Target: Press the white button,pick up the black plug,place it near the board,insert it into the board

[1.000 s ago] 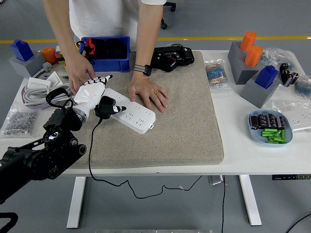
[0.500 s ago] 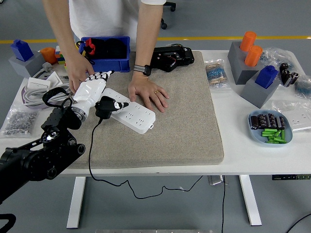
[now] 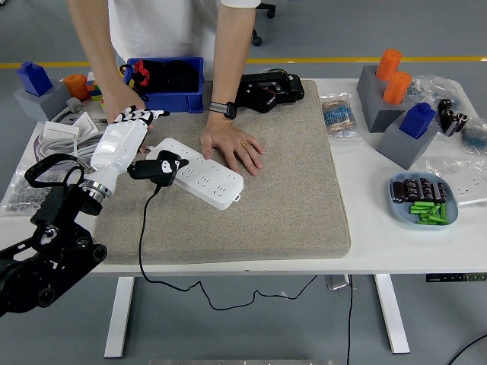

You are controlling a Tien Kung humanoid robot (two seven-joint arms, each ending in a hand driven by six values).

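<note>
Head view: fingers (image 3: 135,115) of the left hand (image 3: 122,141) are white with black bands, extended toward the table's far side; the thumb holds the black plug (image 3: 157,169) against the hand; so the fingers are open, not closed on the plug; right arm not in frame.

Plug sits at the near-left end of the white board (image 3: 199,173), touching or just above its face; whether the pins are seated I cannot tell; its cable (image 3: 141,236) drops off the grey mat (image 3: 281,175) and loops under the table.

Key relation: board's long axis runs diagonally, from far-left to near-right; the plug lies to the right of the palm, at the fingertips' near side, over the board's left end; sockets lie further right along that axis. Left hand is the only robot hand near.

Person at far side: one hand (image 3: 236,147) flat on the mat, touching the board's far edge, apparently steadying it; the other is behind the robot's hand, mostly hidden.

Versus the earlier frames: the arm and hand have shifted left and toward the far side; the plug has moved left with them, still at the board's left end; the person's flat hand is unchanged.
</note>
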